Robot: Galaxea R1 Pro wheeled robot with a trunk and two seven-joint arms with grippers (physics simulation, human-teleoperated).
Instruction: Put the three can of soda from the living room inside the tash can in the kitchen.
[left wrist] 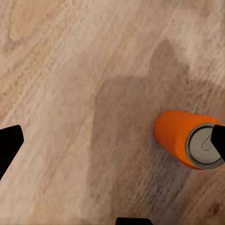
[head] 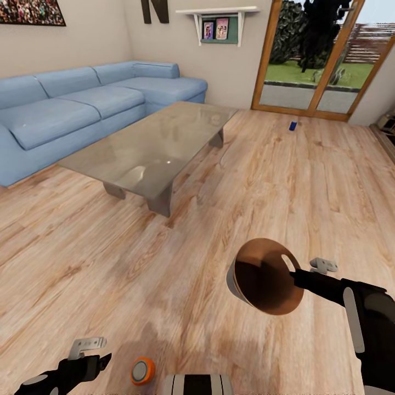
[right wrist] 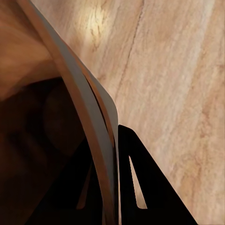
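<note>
An orange can of soda [head: 142, 371] stands upright on the plank floor just in front of my base. In the left wrist view the same can of soda [left wrist: 180, 136] sits beside one fingertip [left wrist: 219, 140]. My left gripper [head: 99, 359] hovers just left of it, open [left wrist: 115, 145], with bare floor between the fingers. A dark blue can of soda [head: 293, 125] lies far off near the glass doors. My right gripper [head: 296, 274] is shut on the rim of the brown wooden tash can [head: 263, 280], held tilted above the floor; its wall [right wrist: 28, 93] runs between the fingers [right wrist: 136, 187].
A shiny low table [head: 148, 148] stands mid-room with the blue sofa [head: 82, 109] behind it at the left. Glass doors [head: 312, 60] are at the back right. Pale plank floor [head: 274, 181] stretches between me and the doors.
</note>
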